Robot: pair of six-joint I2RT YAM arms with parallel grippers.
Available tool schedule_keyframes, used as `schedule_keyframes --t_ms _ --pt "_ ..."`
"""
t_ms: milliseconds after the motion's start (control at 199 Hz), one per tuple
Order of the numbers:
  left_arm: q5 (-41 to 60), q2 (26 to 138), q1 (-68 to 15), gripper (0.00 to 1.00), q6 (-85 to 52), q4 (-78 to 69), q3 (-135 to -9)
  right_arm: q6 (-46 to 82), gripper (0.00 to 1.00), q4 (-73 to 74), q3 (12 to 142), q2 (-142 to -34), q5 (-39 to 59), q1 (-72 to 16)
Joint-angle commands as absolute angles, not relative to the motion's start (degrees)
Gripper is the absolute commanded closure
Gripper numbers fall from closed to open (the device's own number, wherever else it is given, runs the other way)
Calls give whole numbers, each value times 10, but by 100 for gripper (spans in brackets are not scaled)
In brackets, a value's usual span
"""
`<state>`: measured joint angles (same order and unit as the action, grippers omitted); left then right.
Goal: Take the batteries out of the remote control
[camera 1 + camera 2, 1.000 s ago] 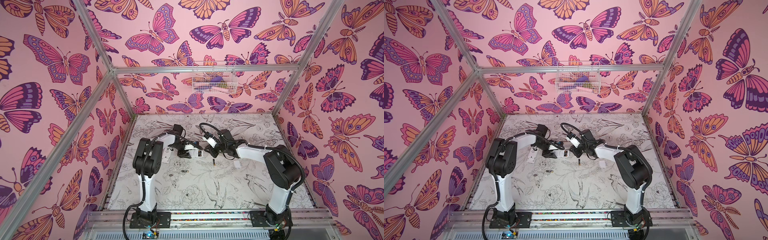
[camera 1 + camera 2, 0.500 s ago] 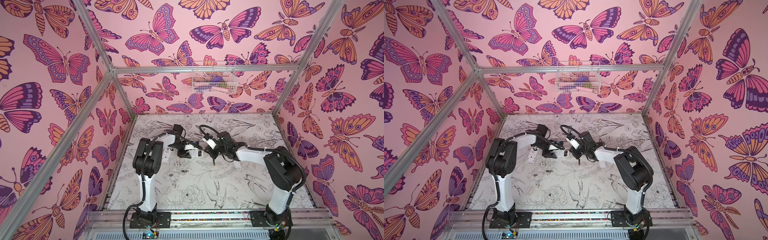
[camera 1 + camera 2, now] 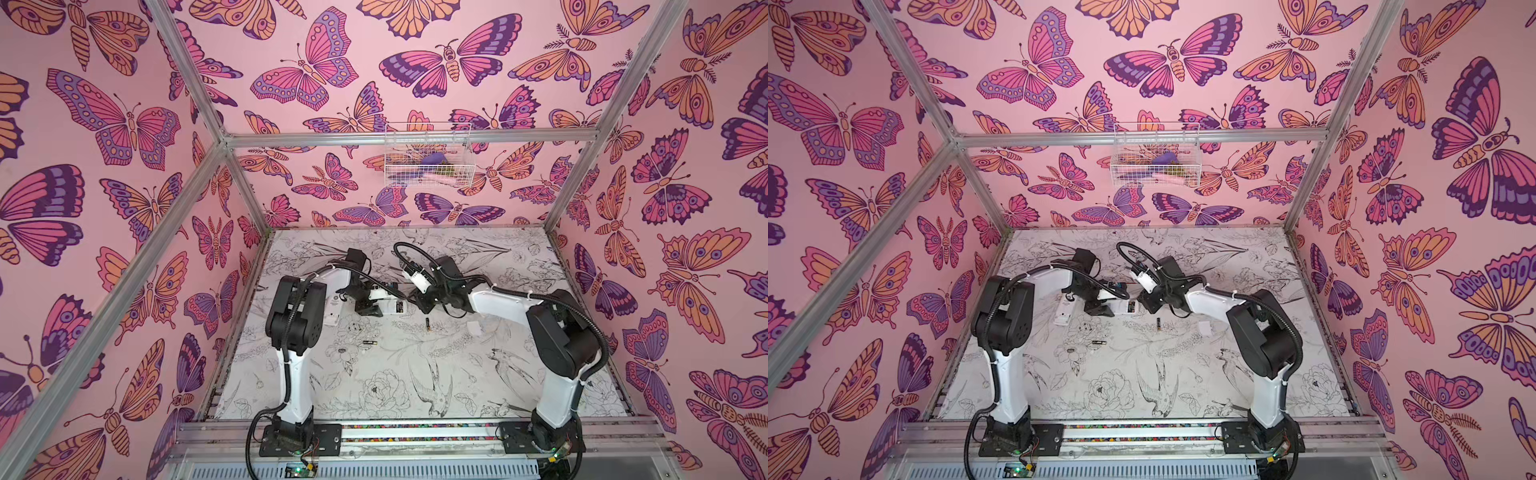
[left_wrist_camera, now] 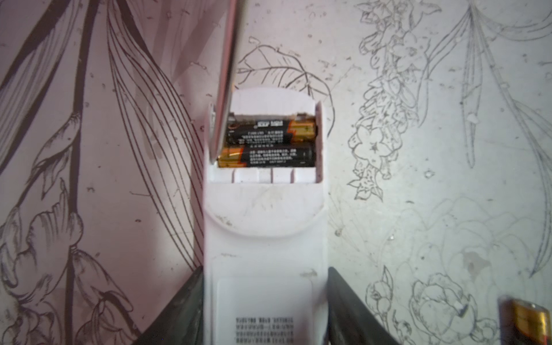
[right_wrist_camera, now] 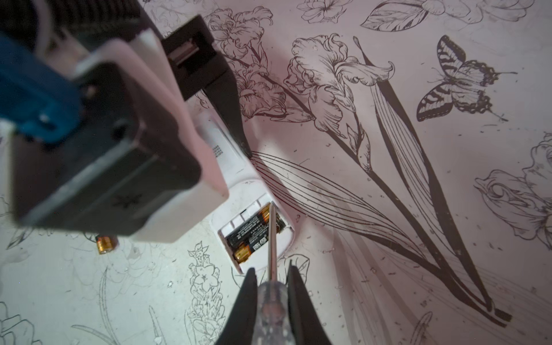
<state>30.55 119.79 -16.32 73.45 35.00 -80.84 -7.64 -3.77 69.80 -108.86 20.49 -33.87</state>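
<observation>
Two batteries (image 4: 268, 134) lay side by side in the open compartment of the remote (image 4: 264, 233), gold ends facing opposite ways and hemmed in by the white rim on every side. In both top views most of the free room was the lower half of the table (image 3: 415, 374), bare down to the rail at the bottom edge. Just below the grippers lay one loose battery (image 3: 427, 324), with a second loose battery (image 3: 369, 343) to its lower left. A small white piece (image 3: 473, 328) sat to the right, and a second remote (image 3: 332, 311) lay close beside the left arm. A wire basket (image 3: 426, 156) hung on the back wall, well apart from the work. Both arms folded inward from their bases, and I saw the wrists meet nose to nose slightly below the frame's middle, with scant room between them. The left gripper (image 4: 264, 268) was clamped across the remote's body, a dark finger (image 4: 185, 304) against each long edge, its jaws about half apart to span that width. The right gripper (image 5: 271, 268) was closed tight on the clear handle of the screwdriver (image 5: 270, 304). Its thin shaft slanted down into one end of the compartment by the battery ends. I could not tell whether the tip touched a battery.
</observation>
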Motion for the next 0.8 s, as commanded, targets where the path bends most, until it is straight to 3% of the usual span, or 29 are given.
schedule_keyframes --t_ms 0,246,416,557,792 --pt "280 1230 -183 41 750 340 -784 -64 100 -175 725 -1133 305 -326" --pt "281 1230 -183 41 750 340 -784 -6 100 -228 795 -1134 446 -289" --pt "278 1230 -184 41 750 339 -783 64 100 -169 808 -1127 490 -276" --pt "278 1230 -184 41 749 339 -782 76 100 -114 786 -1094 423 -273" --pt "276 1230 -184 41 749 338 -782 -28 100 -120 743 -1066 253 -292"
